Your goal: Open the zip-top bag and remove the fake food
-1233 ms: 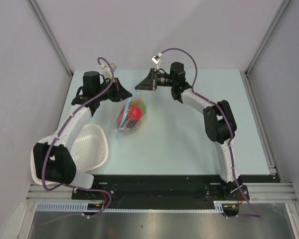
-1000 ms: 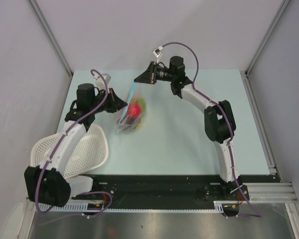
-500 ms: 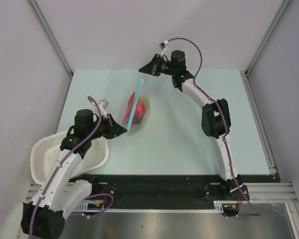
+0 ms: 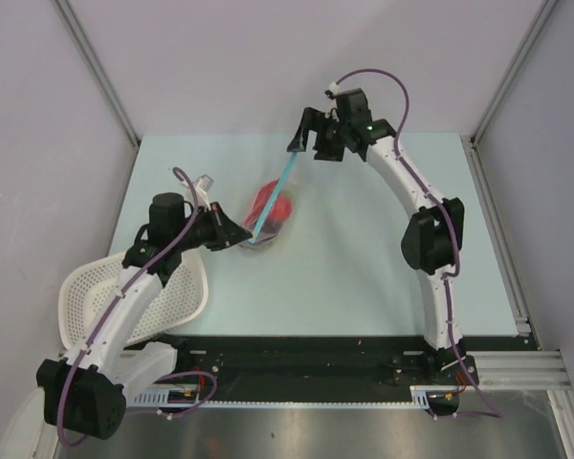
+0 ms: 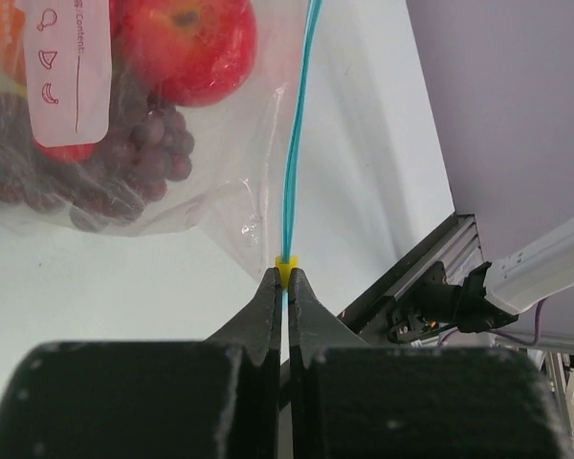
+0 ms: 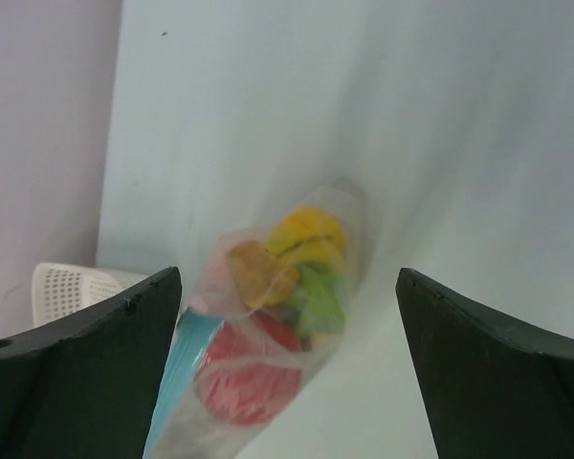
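The zip-top bag [image 4: 265,215] hangs just above the table between the arms, its teal zip strip [image 4: 275,191] stretched in a slanted line. My left gripper [image 4: 241,232] [image 5: 285,279] is shut on the strip's lower end, right below a small yellow tab [image 5: 285,261]. The fake food is inside the bag: a red apple [image 5: 187,43], dark grapes [image 5: 124,167], and a green piece [image 6: 320,292] under a yellow-orange one [image 6: 306,234]. My right gripper [image 4: 306,145] [image 6: 287,282] stands open above the strip's upper end, with the bag [image 6: 268,335] showing between its fingers.
A white mesh basket [image 4: 86,296] sits at the table's near left, beside the left arm. Grey walls close in on three sides. The metal frame rail [image 5: 411,277] runs along the near edge.
My right gripper has opened and let go of the zip strip, drawing back to the right. My left gripper stays shut on the strip and has swung back and forward, dragging the bag.
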{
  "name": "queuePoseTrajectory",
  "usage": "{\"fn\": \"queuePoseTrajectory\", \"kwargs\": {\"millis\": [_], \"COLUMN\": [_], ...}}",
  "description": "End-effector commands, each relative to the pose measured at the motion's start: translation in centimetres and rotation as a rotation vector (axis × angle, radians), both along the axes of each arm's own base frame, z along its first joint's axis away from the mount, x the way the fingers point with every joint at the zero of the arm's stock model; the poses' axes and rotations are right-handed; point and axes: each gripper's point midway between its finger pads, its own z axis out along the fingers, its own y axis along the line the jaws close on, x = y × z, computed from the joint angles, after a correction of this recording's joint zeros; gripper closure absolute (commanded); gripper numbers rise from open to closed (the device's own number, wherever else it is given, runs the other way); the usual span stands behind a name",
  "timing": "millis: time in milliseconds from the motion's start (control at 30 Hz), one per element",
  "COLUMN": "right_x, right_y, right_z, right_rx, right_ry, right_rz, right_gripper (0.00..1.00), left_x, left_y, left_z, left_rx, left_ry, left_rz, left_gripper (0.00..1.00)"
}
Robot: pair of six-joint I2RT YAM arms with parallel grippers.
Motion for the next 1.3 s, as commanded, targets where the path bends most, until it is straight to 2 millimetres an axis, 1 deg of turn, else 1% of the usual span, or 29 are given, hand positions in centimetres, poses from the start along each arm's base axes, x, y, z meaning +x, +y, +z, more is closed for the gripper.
{"fn": "queuePoseTrajectory", "kwargs": {"millis": [0, 33, 67, 133, 167, 200, 267, 333, 367, 433, 500, 533, 567, 633, 667, 767, 833, 900, 933, 967, 1000, 1033, 1067, 1100, 1133, 1167, 1200, 1233, 1267], "right_x": [-2.7, -3.3, -3.8, -5.1, -6.0, -5.9, -6.4, -7.6, -8.4, -9.0, -9.2, -9.3, -9.3, -9.4, -9.5, -9.2, -9.4, -9.8, -9.9, -9.8, -10.2, -10.1, -10.3, -10.8, -10.6, -11.0, -12.4, -12.6, -13.6], "right_y": [-5.9, -6.2, -6.3, -4.9, -4.8, -4.2, -3.3, -2.5, -1.6, -1.6, -0.7, -0.5, -0.3, 0.1, 0.2, 0.4, 0.2, 0.1, -0.3, -1.7, -3.0, -4.6, -6.9, -8.6, -11.0, -12.3, -14.1, -16.4, -17.8], "right_z": [5.8, 6.6, 5.6, 6.1, 5.7, 6.4, 6.0, 6.0, 5.8, 5.4, 5.5, 4.9, 4.5, 3.6, 3.5, 3.4, 3.0, 1.8, 1.2, 1.2, -0.2, -0.3, 0.1, -0.9, -1.5, -0.3, -2.9, -3.4, -2.8], "right_rx": [-0.132, -0.116, -0.116, -0.058, -0.044, 0.009, 0.042, 0.056, 0.047, 0.020, 0.038, 0.035, 0.034, 0.029, 0.029, 0.021, 0.004, -0.023, -0.035, -0.067, -0.116, -0.139, -0.186, -0.229, -0.242, -0.216, -0.246, -0.229, -0.208], "right_ry": [-0.088, -0.093, -0.061, -0.051, -0.025, -0.011, 0.060, 0.133, 0.147, 0.156, 0.143, 0.160, 0.178, 0.208, 0.207, 0.200, 0.212, 0.227, 0.237, 0.223, 0.238, 0.225, 0.207, 0.227, 0.241, 0.217, 0.284, 0.317, 0.310], "right_rz": [-0.061, -0.059, -0.055, -0.026, -0.042, -0.089, -0.133, -0.121, -0.102, -0.137, -0.133, -0.134, -0.139, -0.128, -0.124, -0.133, -0.142, -0.143, -0.152, -0.201, -0.215, -0.243, -0.305, -0.341, -0.392, -0.410, -0.437, -0.494, -0.521], "right_gripper": [0.00, 0.00, 0.00, 0.00, 0.00, 0.00, 0.00, 0.00, 0.00, 0.00, 0.04, 0.06, 0.14, 0.23, 0.34, 0.37, 0.39, 0.39, 0.38, 0.33, 0.29, 0.19, 0.14, 0.09, 0.02, 0.01, 0.00, 0.00, 0.00], "left_x": [0.6, 0.7, 0.7, 0.8, 0.9, 1.0, 1.3, 1.5, 1.5, 1.5, 1.4, 1.3, 1.3, 1.2, 1.1, 1.1, 1.0, 1.2, 1.2, 1.6, 1.9, 1.7, 2.1, 2.0, 2.0, 2.4, 2.1, 2.7, 3.0], "left_y": [-1.0, -1.1, -1.1, -1.2, -1.2, -1.2, -1.5, -1.7, -1.7, -1.9, -1.9, -2.0, -2.0, -2.2, -2.3, -2.4, -2.5, -2.6, -2.9, -3.3, -3.5, -4.1, -4.6, -5.6, -6.5, -7.4, -8.8, -9.7, -10.4], "left_z": [3.6, 4.0, 4.2, 4.8, 4.9, 4.9, 5.5, 6.2, 6.4, 7.1, 7.0, 7.1, 7.0, 6.9, 6.8, 6.7, 6.7, 6.4, 6.2, 5.9, 5.5, 5.5, 4.5, 5.1, 5.0, 4.2, 3.9, 3.9, 3.3], "left_rx": [-0.064, -0.067, -0.067, -0.061, -0.062, -0.064, -0.078, -0.075, -0.069, -0.056, -0.038, -0.035, -0.029, -0.026, -0.020, -0.016, -0.016, -0.016, -0.018, -0.014, 0.002, 0.039, 0.071, 0.089, 0.101, 0.115, 0.115, 0.099, 0.095], "left_ry": [-0.080, -0.086, -0.091, -0.102, -0.102, -0.105, -0.117, -0.135, -0.140, -0.161, -0.165, -0.172, -0.173, -0.171, -0.173, -0.174, -0.174, -0.171, -0.169, -0.170, -0.169, -0.171, -0.144, -0.165, -0.176, -0.166, -0.171, -0.188, -0.166], "left_rz": [-0.021, -0.019, -0.018, -0.008, -0.004, 0.002, 0.012, 0.021, 0.024, 0.028, 0.029, 0.026, 0.027, 0.018, 0.015, 0.012, 0.007, 0.004, -0.008, -0.021, -0.024, -0.051, -0.063, -0.086, -0.116, -0.133, -0.166, -0.176, -0.192], "left_gripper": [1.00, 1.00, 1.00, 1.00, 1.00, 1.00, 0.99, 1.00, 1.00, 1.00, 1.00, 1.00, 1.00, 1.00, 1.00, 1.00, 1.00, 1.00, 1.00, 1.00, 1.00, 0.96, 0.93, 0.83, 0.78, 0.73, 0.73, 0.73, 0.74]}}
